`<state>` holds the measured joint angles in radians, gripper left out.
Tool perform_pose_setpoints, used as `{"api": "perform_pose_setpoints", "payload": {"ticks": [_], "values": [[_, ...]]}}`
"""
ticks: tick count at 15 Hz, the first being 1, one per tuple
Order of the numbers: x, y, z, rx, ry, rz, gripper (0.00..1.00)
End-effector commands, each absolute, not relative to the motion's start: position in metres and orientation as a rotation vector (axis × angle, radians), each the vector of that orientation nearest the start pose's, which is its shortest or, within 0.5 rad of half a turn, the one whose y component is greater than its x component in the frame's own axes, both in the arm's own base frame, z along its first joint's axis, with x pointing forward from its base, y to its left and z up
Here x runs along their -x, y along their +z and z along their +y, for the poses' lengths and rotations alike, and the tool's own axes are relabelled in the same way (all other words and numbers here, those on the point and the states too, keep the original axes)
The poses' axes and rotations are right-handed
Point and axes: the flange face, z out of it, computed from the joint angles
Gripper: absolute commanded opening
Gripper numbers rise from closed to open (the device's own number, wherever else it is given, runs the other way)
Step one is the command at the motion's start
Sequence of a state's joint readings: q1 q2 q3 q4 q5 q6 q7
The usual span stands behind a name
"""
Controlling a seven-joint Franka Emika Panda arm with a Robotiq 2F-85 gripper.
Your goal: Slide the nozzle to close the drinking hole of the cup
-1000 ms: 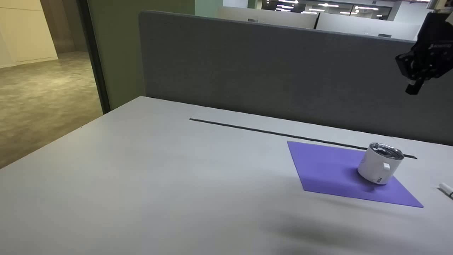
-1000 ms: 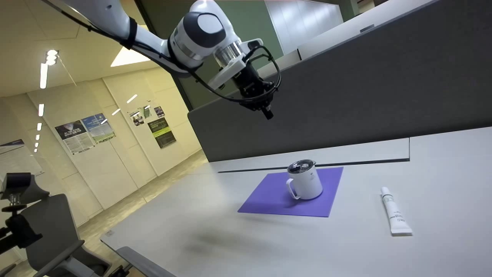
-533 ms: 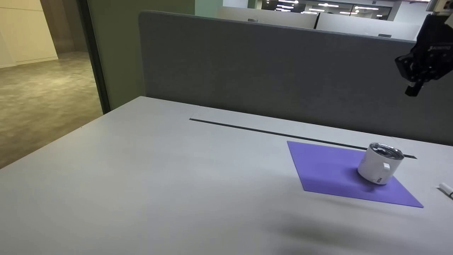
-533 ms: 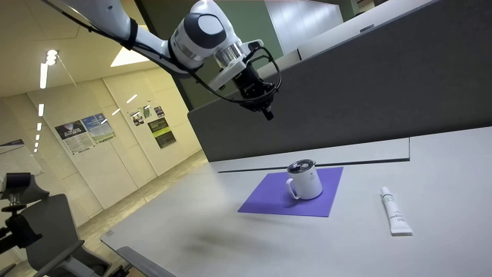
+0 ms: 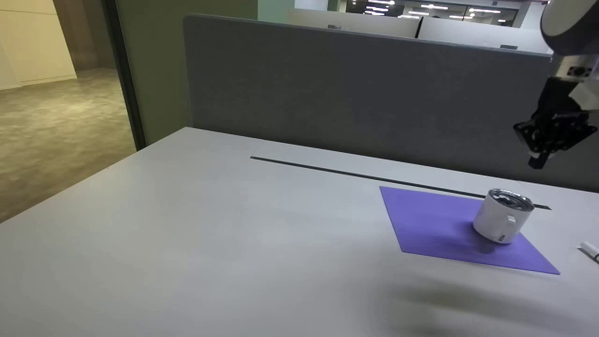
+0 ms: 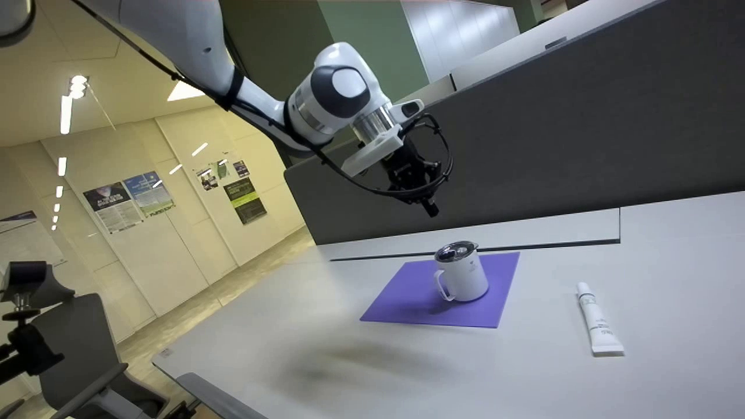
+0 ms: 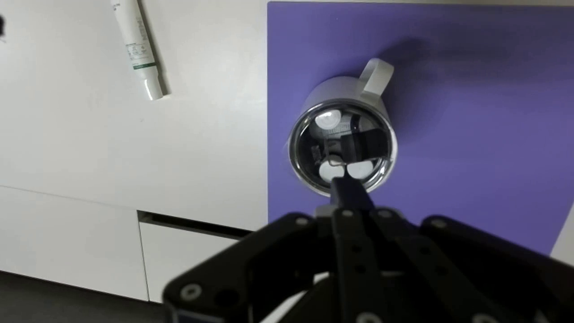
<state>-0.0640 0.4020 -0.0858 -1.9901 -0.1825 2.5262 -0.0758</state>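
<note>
Clenched on nothing, the hand (image 6: 430, 208) has just dropped towards the cup (image 5: 498, 222), which stands on the purple mat (image 5: 428, 220) at the right of the frame in an exterior view. The approach looks well along; sliding the nozzle (image 7: 364, 146) seems yet to come.

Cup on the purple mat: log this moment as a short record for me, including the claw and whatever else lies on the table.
Cup: white, handled, upright on the purple mat
Lid: on the cup, shiny
Nozzle: probably the dark piece on the lid
Closure: cannot tell, reflections confuse it
Claw: shut, holding nothing, higher than the cup and apart from it
Tube: white, lying on the table, off the mat
</note>
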Motion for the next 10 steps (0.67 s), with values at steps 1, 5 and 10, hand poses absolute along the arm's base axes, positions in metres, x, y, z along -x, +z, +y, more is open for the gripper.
{"api": "perform_pose_setpoints", "payload": {"ticks": [1,5,10], "values": [[-0.614,0.243,-0.088,3.293,-0.213,-0.089,0.0],[-0.612,0.217,-0.085,3.288,-0.241,-0.101,0.0],[-0.614,0.191,-0.081,3.286,-0.295,-0.156,0.0]]}}
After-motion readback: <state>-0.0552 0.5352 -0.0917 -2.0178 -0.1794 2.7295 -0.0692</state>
